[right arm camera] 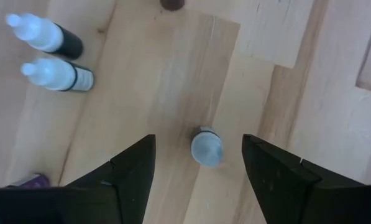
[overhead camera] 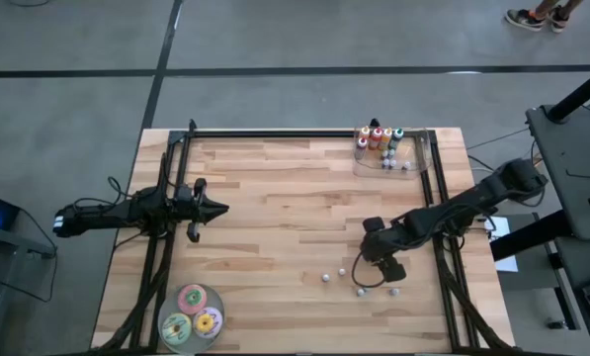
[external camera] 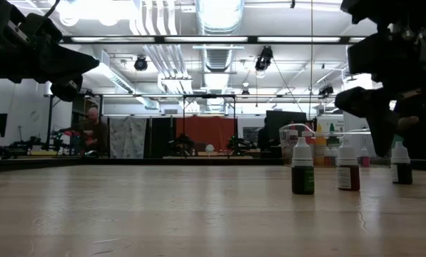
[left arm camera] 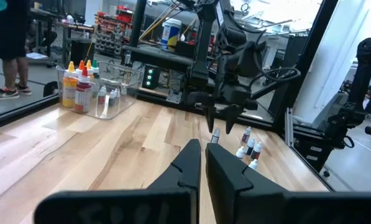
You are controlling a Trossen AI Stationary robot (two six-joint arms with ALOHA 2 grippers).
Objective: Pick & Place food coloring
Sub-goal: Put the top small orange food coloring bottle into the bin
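Several tiny food coloring bottles (overhead camera: 362, 291) with pale caps stand on the wooden table near its front right. My right gripper (overhead camera: 379, 265) hangs over them, pointing steeply down, open. In the right wrist view one upright bottle (right arm camera: 207, 148) shows cap-up between the two spread fingers (right arm camera: 197, 180), touching neither. Two more bottles (right arm camera: 54, 56) stand off to one side. The low view shows three bottles (external camera: 302, 170) standing on their bases. My left gripper (overhead camera: 213, 210) waits at the table's left, level, shut, with nothing in it (left arm camera: 202, 163).
A clear container (overhead camera: 413, 163) holding larger bottles (overhead camera: 378, 138) stands at the far right corner. A plate of pink, green and yellow discs (overhead camera: 192, 316) lies at the front left. Black frame rails (overhead camera: 275, 133) run along the far edge and both sides.
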